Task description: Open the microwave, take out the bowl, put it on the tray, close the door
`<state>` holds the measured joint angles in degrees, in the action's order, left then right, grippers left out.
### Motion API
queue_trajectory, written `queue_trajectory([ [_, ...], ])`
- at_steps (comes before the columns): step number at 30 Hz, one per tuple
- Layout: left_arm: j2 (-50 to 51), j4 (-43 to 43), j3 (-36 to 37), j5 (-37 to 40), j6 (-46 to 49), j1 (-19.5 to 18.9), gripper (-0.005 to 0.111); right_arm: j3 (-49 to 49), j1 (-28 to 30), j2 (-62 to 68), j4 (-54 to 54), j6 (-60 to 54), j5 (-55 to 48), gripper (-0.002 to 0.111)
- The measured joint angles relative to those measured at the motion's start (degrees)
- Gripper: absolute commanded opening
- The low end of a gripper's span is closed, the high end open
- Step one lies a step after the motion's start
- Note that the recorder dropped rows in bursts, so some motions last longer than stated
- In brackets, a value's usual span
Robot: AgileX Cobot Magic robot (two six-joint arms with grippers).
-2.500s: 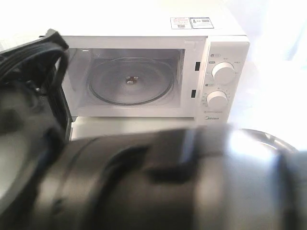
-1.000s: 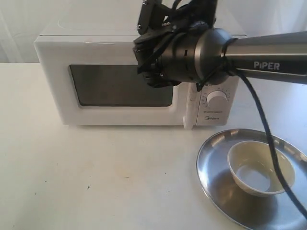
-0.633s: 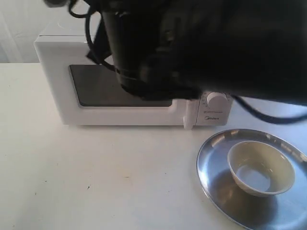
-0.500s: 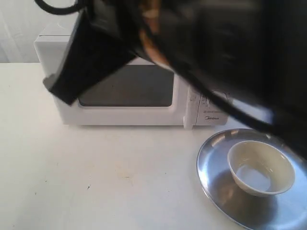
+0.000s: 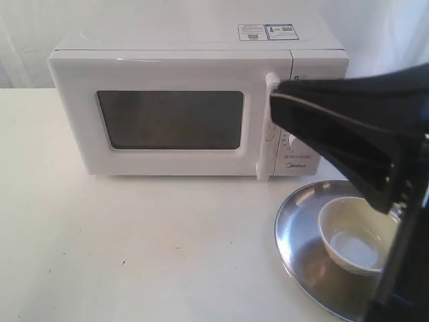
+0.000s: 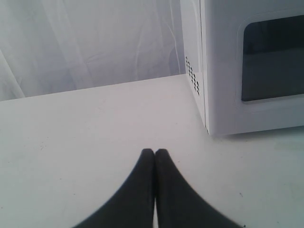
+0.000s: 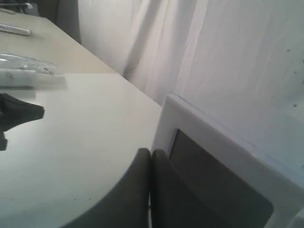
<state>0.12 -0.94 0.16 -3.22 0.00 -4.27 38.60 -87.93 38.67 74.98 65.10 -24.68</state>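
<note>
The white microwave (image 5: 188,107) stands at the back of the table. Its door (image 5: 167,121) is closed, with the dark window facing front and the vertical handle (image 5: 270,127) beside the knob panel. The cream bowl (image 5: 352,238) sits upright in the silver tray (image 5: 301,235) at the front right. My right gripper (image 5: 276,100) is shut and empty. It looms close to the camera, hiding the knobs and part of the bowl, and its tip appears at the handle's height. The left gripper (image 6: 155,152) is shut and empty, low over the table off the microwave's (image 6: 247,71) left side.
A white curtain (image 6: 95,42) hangs behind the table. The right wrist view looks over the microwave's (image 7: 223,161) front toward bare tabletop (image 7: 71,156), with a dark pointed object (image 7: 21,113) and a clear item (image 7: 28,71) far off.
The door stood open on an empty turntable 2.5 s ago and is now closed. The right arm swept across the exterior view and now sits at its right.
</note>
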Motion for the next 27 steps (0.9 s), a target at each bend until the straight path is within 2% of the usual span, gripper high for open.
queue_trajectory([
  [8, 0.0, 0.0, 0.0, 0.0, 0.0, 0.0, 0.0, -3.87, 0.0, -4.36, -8.35, 4.19, -3.49, 0.0],
  [20, 0.0, 0.0, 0.0, 0.0, 0.0, 0.0, 0.0, -4.03, 0.09, -5.81, -7.88, 4.28, -4.4, 0.0],
  [23, 0.0, 0.0, 0.0, 0.0, 0.0, 0.0, 0.0, -5.96, 4.35, -8.43, -8.25, 4.4, -0.38, 0.0],
  [27, 0.0, 0.0, 0.0, 0.0, 0.0, 0.0, 0.0, -11.07, 17.58, -13.51, -8.75, 4.5, 8.3, 0.0],
])
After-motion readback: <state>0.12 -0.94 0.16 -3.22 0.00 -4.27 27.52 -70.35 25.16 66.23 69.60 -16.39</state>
